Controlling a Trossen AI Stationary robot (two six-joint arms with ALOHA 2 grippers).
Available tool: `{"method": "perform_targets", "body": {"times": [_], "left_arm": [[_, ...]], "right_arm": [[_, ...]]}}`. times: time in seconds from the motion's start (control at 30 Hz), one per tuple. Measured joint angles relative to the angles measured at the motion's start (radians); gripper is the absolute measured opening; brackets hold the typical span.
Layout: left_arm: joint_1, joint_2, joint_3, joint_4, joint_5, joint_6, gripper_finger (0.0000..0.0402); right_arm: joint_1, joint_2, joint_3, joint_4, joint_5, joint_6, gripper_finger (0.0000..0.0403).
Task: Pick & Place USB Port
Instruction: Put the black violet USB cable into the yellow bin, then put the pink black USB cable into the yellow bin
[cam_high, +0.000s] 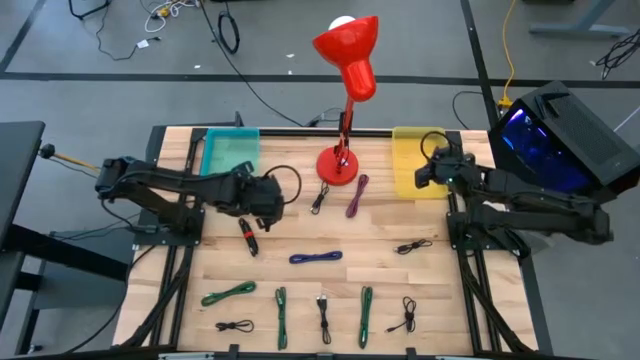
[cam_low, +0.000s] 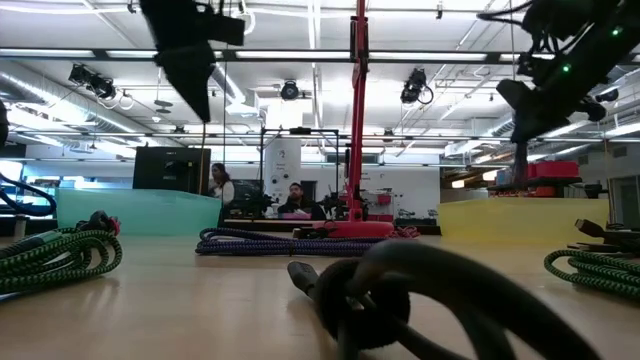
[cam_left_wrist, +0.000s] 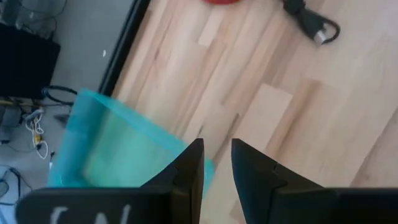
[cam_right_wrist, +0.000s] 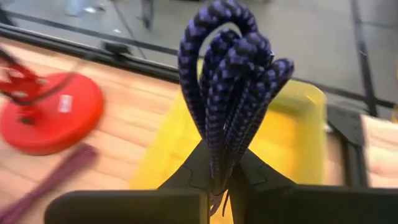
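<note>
My right gripper (cam_right_wrist: 219, 186) is shut on a coiled cable braided in purple and black (cam_right_wrist: 230, 74). It is over the yellow bin (cam_right_wrist: 298, 124), which stands at the table's far right (cam_high: 420, 160). My left gripper (cam_left_wrist: 216, 168) is slightly open and empty. It is above the bare wood just right of the teal bin (cam_left_wrist: 112, 143), left of the table's middle in the high view (cam_high: 266, 197). A black bundle with a red band (cam_high: 247, 235) lies on the table just near of it. My right gripper pinches the coiled cable between its two fingers at one end of the coil (cam_right_wrist: 221, 165), with several strands together. The rest of the coil sticks out beyond the fingertips, clear of the table and the bin.
A red desk lamp stands with its base (cam_high: 337, 166) at the far middle. Loose cables lie on the wood: purple (cam_high: 357, 195), black (cam_high: 320, 198), blue (cam_high: 316, 258), black (cam_high: 415, 246), and several green and black ones along the near edge (cam_high: 281, 302).
</note>
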Motion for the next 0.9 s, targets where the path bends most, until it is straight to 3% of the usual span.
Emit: {"method": "perform_targets", "body": {"times": [0.2,0.53,0.7,0.77,0.9], "left_arm": [[-0.048,-0.054,-0.117,0.078,0.004,-0.087,0.0087],[-0.092,-0.059,-0.182,0.174,0.003,-0.111,0.0087],[-0.092,-0.059,-0.182,0.189,-0.033,-0.111,0.0087],[-0.092,-0.059,-0.182,0.192,-0.037,-0.107,0.0087],[-0.092,-0.059,-0.182,0.207,-0.04,-0.106,0.0087]], "right_arm": [[-0.067,0.006,0.0,0.011,-0.061,-0.013,0.0034],[-0.111,0.068,0.0,0.044,0.021,-0.02,0.0243],[-0.111,0.098,-0.001,0.148,0.017,-0.065,0.0305],[-0.111,0.103,-0.001,0.236,-0.042,-0.103,0.0317],[-0.084,0.132,-0.001,0.416,-0.274,-0.142,0.0322]]}}
